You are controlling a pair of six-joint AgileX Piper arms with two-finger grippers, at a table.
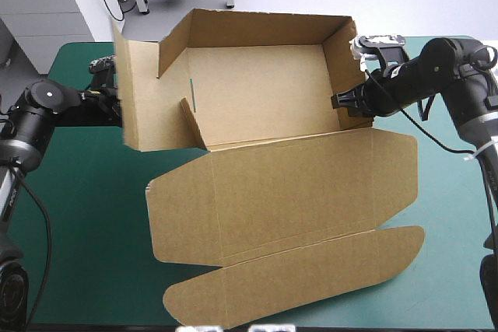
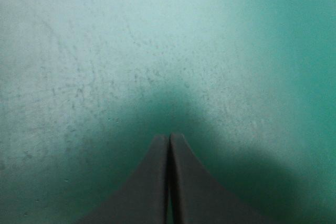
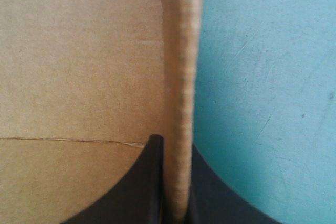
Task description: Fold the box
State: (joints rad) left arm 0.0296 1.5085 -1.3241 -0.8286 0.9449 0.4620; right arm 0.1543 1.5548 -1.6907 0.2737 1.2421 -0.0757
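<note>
1. Although the box point(image 1: 264, 83) already shows a tray shape at its far half, the fold is judged only partly done. The far wall point(image 1: 257, 27) and the right wall point(image 1: 341, 56) stand up, while the tall left panel point(image 1: 140, 91) stands outside the tray and does not look tucked in.
2. A short inner flap point(image 1: 193, 124) leans up at the tray's near left corner. The lid point(image 1: 296, 184) and its rounded tuck flap point(image 1: 311, 277) lie flat, spread toward the table's near edge.
3. What seems left is to double the side panels over and lock them into the tray so the walls hold on their own. Whether the right wall is already locked cannot be told.
4. The box lies in the middle of the table point(image 1: 85, 223), tray toward the far edge, on the teal-green cover point(image 1: 451, 215).
5. The right pincer point(image 1: 348, 103) is clenched on the box. In its wrist view an edge of the right wall runs between the two black fingers point(image 3: 149, 182), with brown board on one side and bare cover on the other.
6. The left pincer point(image 2: 169, 137) is clenched on nothing, its fingers meeting in one point with only cover ahead. In the high view it sits just beside the left panel's outer face, and contact with the board cannot be confirmed.
</note>
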